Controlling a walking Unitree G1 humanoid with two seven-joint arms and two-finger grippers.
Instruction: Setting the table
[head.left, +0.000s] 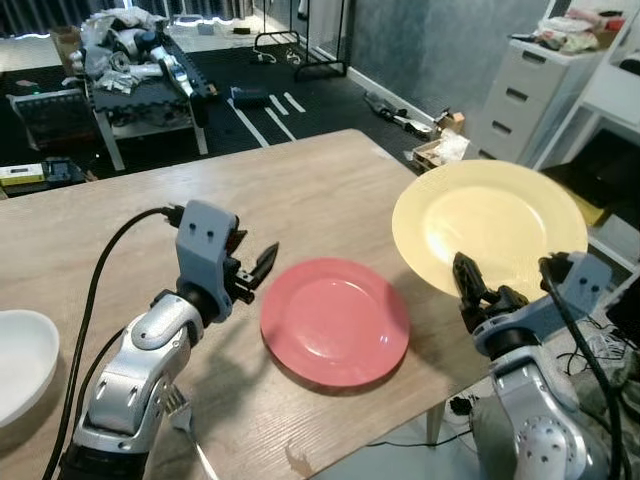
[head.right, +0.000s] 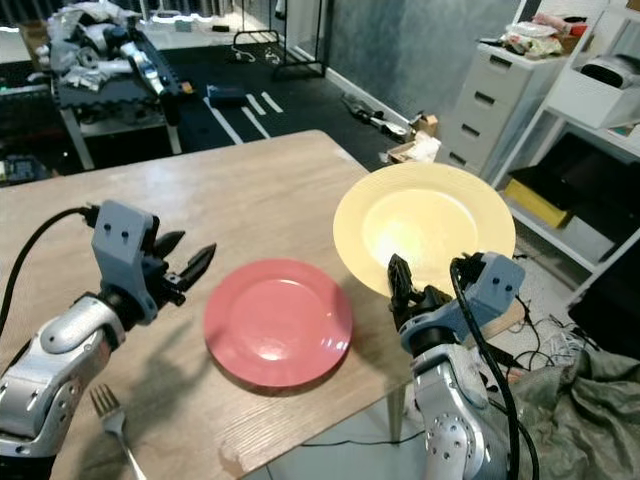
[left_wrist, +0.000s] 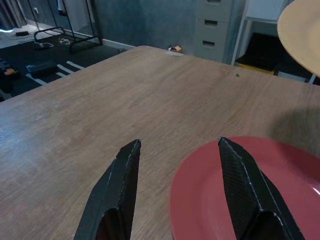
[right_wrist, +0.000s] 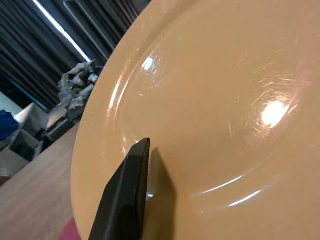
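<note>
1. At your far left, a white bowl (head.left: 22, 362) sits on the wooden bench (head.left: 300, 190), cut off by the picture's left edge.
2. Near the front edge of the bench, a fork (head.right: 112, 417) lies just beside your left arm, tines pointing away from you.
3. Your left tool (head.left: 258, 268) hovers above the bench just left of the red plate (head.left: 335, 320). Its two black fingers (left_wrist: 116, 190) stand apart with nothing between them. In the left wrist view, one finger sits over bare wood and the other over the red plate's rim.
4. The red plate lies flat on the bench, between your two arms and close to the front edge.
5. Right of it, your right tool (head.left: 480, 295) holds the yellow plate (head.left: 490, 225) up off the bench, tilted so its face turns toward you. The fingers are clamped on the plate's lower rim. In the right wrist view, one black finger (right_wrist: 127, 197) presses flat against the plate's inner face.
6. The yellow plate hangs over the right corner of the bench, well above the surface and apart from the red plate.
7. Beyond the bench at the far right stands a grey drawer unit (head.left: 525, 95) with clutter on top. Back left, a low table (head.left: 140, 95) is piled with loose things on a dark floor mat.
</note>
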